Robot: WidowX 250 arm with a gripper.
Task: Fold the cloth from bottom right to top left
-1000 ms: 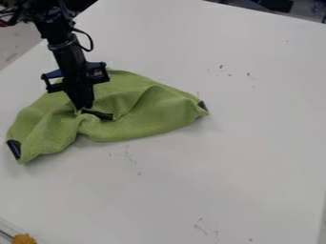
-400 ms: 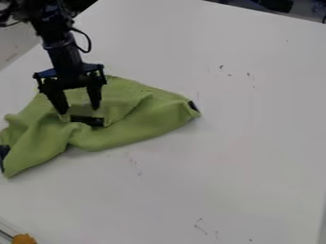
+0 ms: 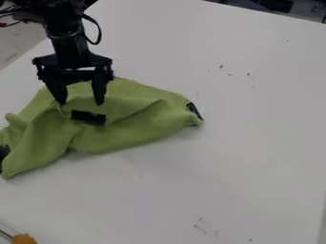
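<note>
I assess the site as a lab or workshop, most likely a robotics lab. Grounds: a black robot arm (image 3: 66,35) with a loose black cable (image 3: 99,31) and thin wires (image 3: 11,20) exposed at the far left. I record a plain white desk (image 3: 235,147) bearing small dark scuffs (image 3: 201,227). Past its far right edge I find dark objects (image 3: 275,5), too blurred for me to identify.
</note>
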